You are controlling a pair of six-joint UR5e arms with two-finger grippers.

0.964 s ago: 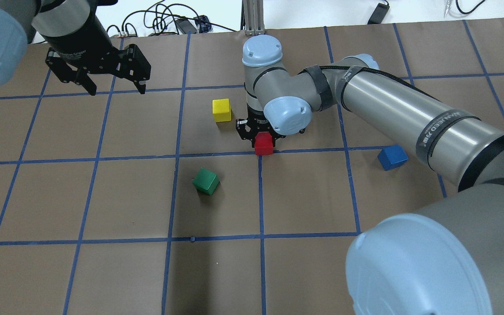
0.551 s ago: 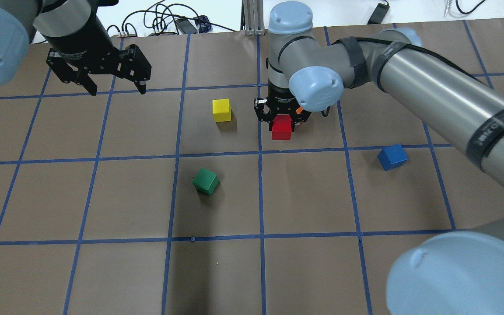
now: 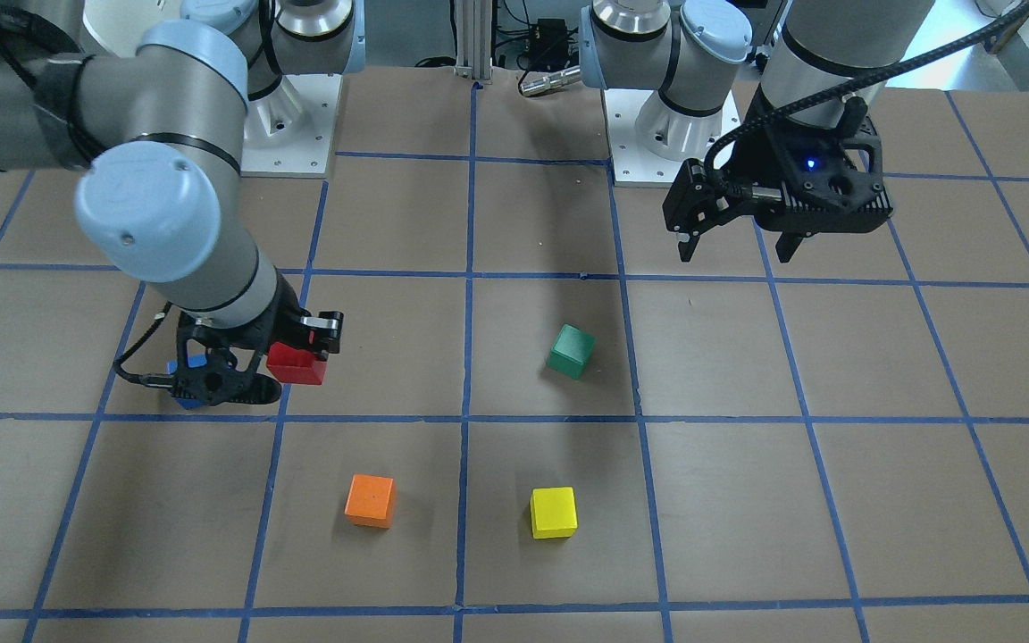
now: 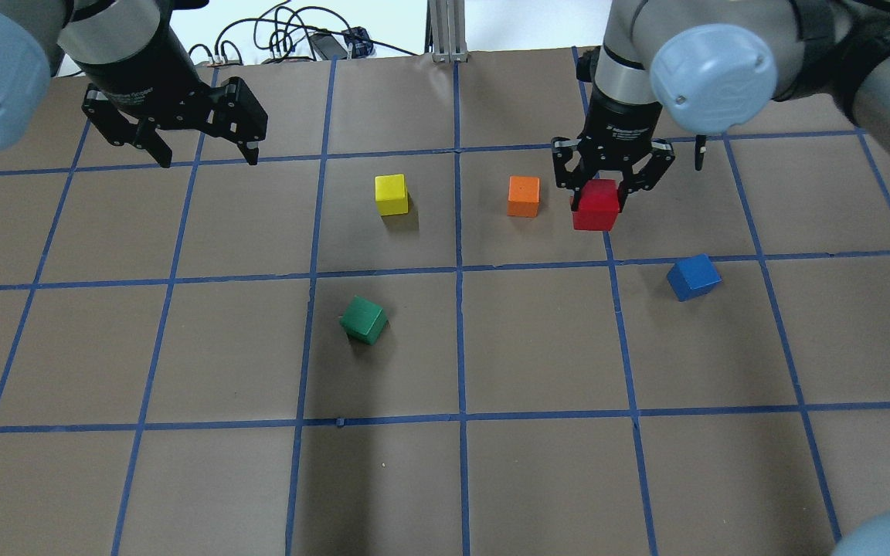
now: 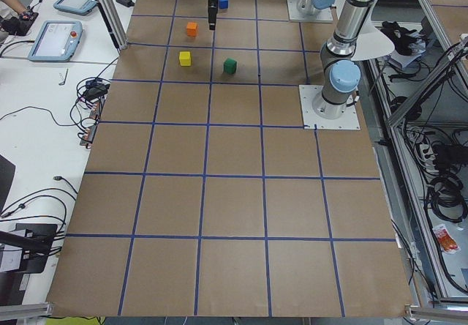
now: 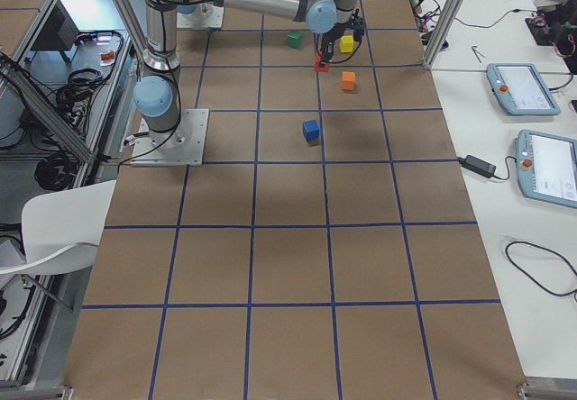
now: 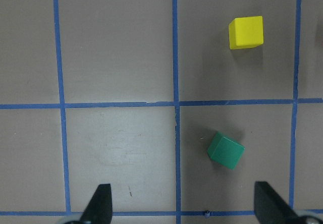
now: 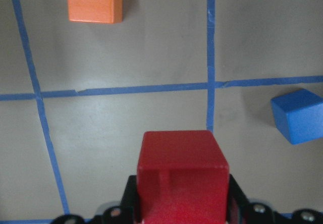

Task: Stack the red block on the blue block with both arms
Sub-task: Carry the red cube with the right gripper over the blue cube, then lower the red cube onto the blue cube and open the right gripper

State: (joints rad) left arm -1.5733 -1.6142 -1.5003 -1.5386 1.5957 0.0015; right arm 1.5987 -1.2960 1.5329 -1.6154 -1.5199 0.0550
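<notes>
My right gripper (image 4: 604,193) is shut on the red block (image 4: 596,205) and holds it above the table. The held block also shows in the right wrist view (image 8: 181,168) and the front-facing view (image 3: 297,364). The blue block (image 4: 693,276) lies on the table, nearer the robot and to the right of the held block; in the right wrist view it is at the right edge (image 8: 298,115). In the front-facing view my right gripper (image 3: 251,368) mostly hides it. My left gripper (image 4: 208,160) is open and empty, hovering at the far left (image 3: 736,253).
An orange cube (image 4: 523,196) sits just left of the held red block. A yellow cube (image 4: 391,194) lies further left and a green cube (image 4: 363,319) nearer the robot, both seen in the left wrist view. Cables lie beyond the table's far edge.
My right arm has lifted the red block and carried it to the right, toward the blue block's side. The orange cube it covered now shows. The left arm has not moved.
</notes>
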